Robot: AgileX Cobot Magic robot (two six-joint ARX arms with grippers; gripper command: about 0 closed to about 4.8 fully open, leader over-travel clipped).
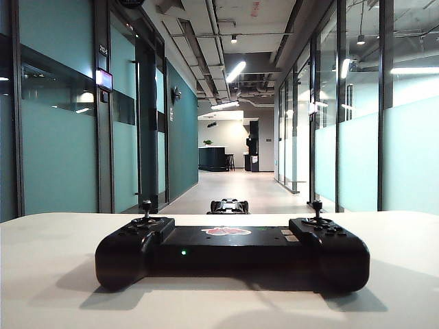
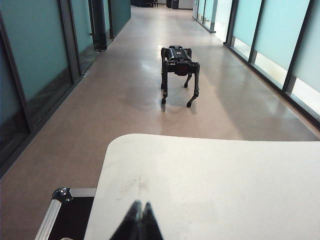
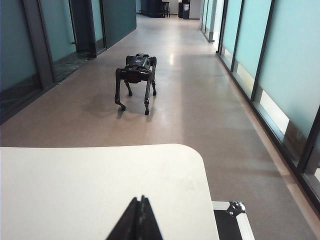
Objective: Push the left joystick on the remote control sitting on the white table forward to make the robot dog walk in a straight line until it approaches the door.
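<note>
The black remote control (image 1: 232, 255) lies on the white table (image 1: 55, 274) in the exterior view, its green light lit. Its left joystick (image 1: 146, 208) stands upright, with a matching stick (image 1: 317, 208) at the other end. The robot dog (image 1: 228, 205) stands on the corridor floor beyond the table; it also shows as the dog (image 2: 179, 72) in the left wrist view and the dog (image 3: 136, 80) in the right wrist view. My left gripper (image 2: 139, 205) and right gripper (image 3: 140, 199) are both shut and empty, above the white table (image 2: 225, 185), away from the remote. Neither gripper shows in the exterior view.
A long corridor with glass walls (image 1: 62, 123) on both sides runs away from the table to a dark counter area (image 1: 214, 157). A black case with metal edging (image 2: 62, 210) sits beside the table, and the case (image 3: 235, 220) shows at the other side too.
</note>
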